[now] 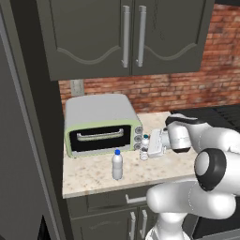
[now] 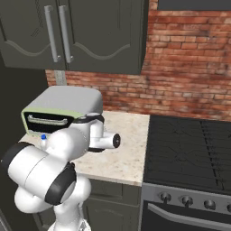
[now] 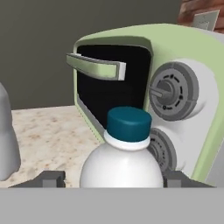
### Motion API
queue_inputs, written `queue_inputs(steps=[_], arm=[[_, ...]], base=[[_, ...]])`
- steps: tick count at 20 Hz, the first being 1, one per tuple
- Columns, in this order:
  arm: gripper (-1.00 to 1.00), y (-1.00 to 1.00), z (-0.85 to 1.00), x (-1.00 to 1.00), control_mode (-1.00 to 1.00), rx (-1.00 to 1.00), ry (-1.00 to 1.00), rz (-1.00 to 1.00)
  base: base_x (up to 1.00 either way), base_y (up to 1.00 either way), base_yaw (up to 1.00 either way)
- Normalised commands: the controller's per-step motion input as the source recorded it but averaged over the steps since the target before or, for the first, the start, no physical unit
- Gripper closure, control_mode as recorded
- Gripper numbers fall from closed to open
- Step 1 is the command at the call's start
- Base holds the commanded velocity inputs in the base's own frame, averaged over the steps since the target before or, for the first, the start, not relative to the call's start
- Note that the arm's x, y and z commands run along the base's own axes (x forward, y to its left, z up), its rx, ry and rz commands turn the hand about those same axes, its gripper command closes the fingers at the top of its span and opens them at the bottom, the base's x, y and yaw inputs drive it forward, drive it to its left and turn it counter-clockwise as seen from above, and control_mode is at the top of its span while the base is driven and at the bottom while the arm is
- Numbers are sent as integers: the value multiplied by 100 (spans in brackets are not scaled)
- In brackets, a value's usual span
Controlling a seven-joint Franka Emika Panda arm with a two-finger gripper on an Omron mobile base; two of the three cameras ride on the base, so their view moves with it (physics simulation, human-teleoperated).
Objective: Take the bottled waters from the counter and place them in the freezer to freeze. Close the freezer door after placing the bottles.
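Note:
Two bottled waters stand on the beige counter in front of a green toaster oven. One bottle stands alone near the front edge and shows at the left of the hand view. The other bottle stands by the oven's knobs. My gripper reaches in level from the right, open, with a finger on each side of it. In the hand view this blue-capped bottle sits between my fingertips, with a narrow gap on its left. The freezer is a tall grey face at far left.
The toaster oven stands just behind the bottle, its knobs close to my right finger. Dark wall cabinets hang above and a brick wall runs behind. A black stove adjoins the counter on the right.

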Motion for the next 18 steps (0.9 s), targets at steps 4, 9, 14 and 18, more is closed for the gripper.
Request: queue_inputs(steps=[4,9,14,18], arm=[[100,0,0,0,-100,0,0,0],[100,0,0,-2,-100,0,3,0],[100,0,40,-25,-100,0,8,0],[100,0,98,-54,-100,0,4,0]], base=[[0,0,0],[0,0,0],[0,0,0],[0,0,0]])
